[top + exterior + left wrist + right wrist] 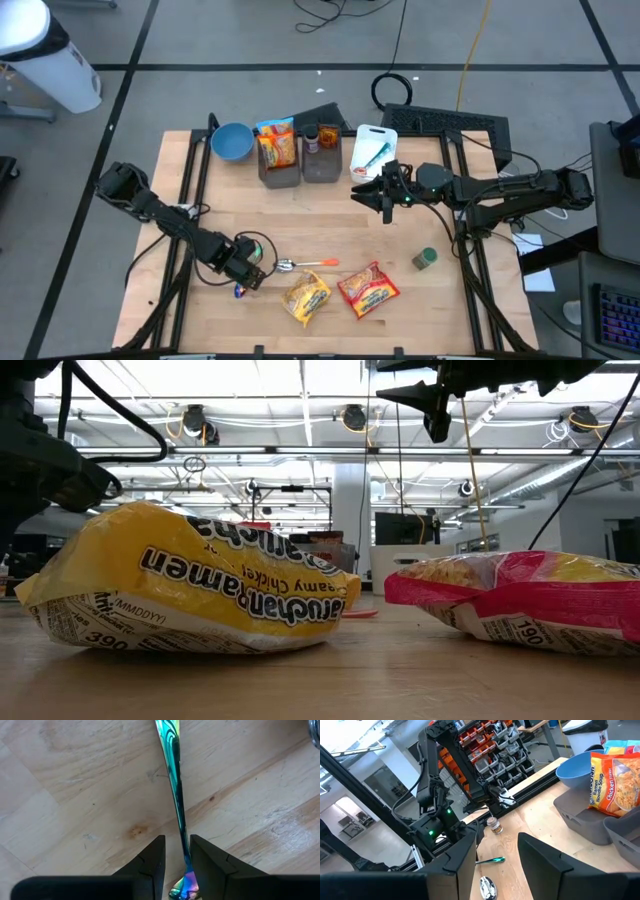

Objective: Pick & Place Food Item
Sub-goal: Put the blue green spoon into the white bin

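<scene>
A yellow ramen packet [305, 297] and a red ramen packet [368, 289] lie flat near the table's near edge; both fill the low view [200, 595] [530, 605]. My left gripper [248, 282] points down at the table left of them. It is narrowly open, with one finger on each side of the thin iridescent utensil handle [176, 805] that lies flat on the wood. My right gripper [362, 192] hangs open and empty in the air over the table's far middle, also seen in the right wrist view [497, 865].
A spoon with an orange handle [305, 264] lies beside my left gripper. A green-lidded jar [425, 259] stands at the right. Along the far edge are a blue bowl [232, 141], two grey bins [300, 172] holding a soup packet [278, 148] and a bottle [311, 138], and a white container [372, 148].
</scene>
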Motion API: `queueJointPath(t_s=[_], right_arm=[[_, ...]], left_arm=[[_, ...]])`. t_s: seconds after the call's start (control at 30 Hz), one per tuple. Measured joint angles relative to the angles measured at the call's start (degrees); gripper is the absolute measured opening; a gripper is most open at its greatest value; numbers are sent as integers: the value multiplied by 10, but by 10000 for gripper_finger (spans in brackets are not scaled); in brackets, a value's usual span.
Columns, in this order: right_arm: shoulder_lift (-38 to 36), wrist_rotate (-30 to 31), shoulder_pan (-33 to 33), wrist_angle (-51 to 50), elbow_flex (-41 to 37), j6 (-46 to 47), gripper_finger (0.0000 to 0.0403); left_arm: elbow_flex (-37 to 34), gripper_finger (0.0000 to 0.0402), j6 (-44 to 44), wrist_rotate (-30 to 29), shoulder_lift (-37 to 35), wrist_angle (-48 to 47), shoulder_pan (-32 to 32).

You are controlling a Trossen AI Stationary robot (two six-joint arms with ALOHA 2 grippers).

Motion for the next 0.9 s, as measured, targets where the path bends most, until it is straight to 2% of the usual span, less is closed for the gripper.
queueJointPath(t_s=[0.47,0.7,0.9], right_arm=[[0,0,0,0,0,-2,139],[0,0,0,-2,0,-2,139],[0,-2,0,-4,0,1,139]], left_arm=[[0,95,0,-5,1,23,0],[5,94,3,23,53,48,1],[5,94,-12,16,52,46,6]])
